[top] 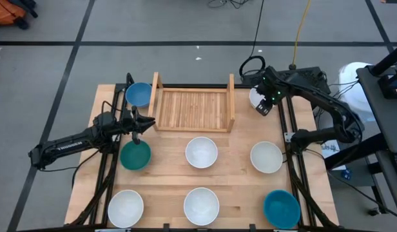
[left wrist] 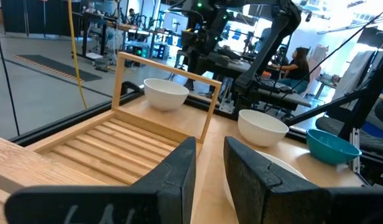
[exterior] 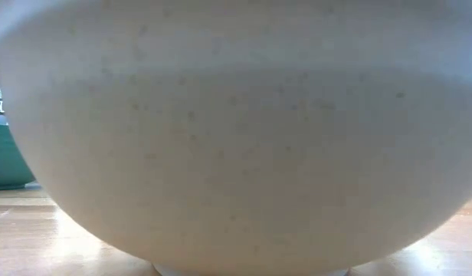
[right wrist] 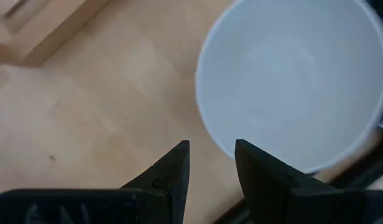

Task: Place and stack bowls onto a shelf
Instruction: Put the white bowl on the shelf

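The right gripper (right wrist: 211, 163), fingers slightly apart and empty, hovers over a white bowl (right wrist: 291, 74) at the table's two o'clock, just beside the empty shelf (top: 192, 109). The bowl looks rigid, smooth, breakable; pinch its rim. The left gripper (left wrist: 209, 163) waits, narrowly open, at nine o'clock.

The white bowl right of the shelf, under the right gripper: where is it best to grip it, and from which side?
Likely by the rim, from above. The white bowl sits upright and open, so its thin edge suits a pinch, one finger inside. The right gripper hangs over the rim, fingers apart. The rim away from the shelf leaves more room.
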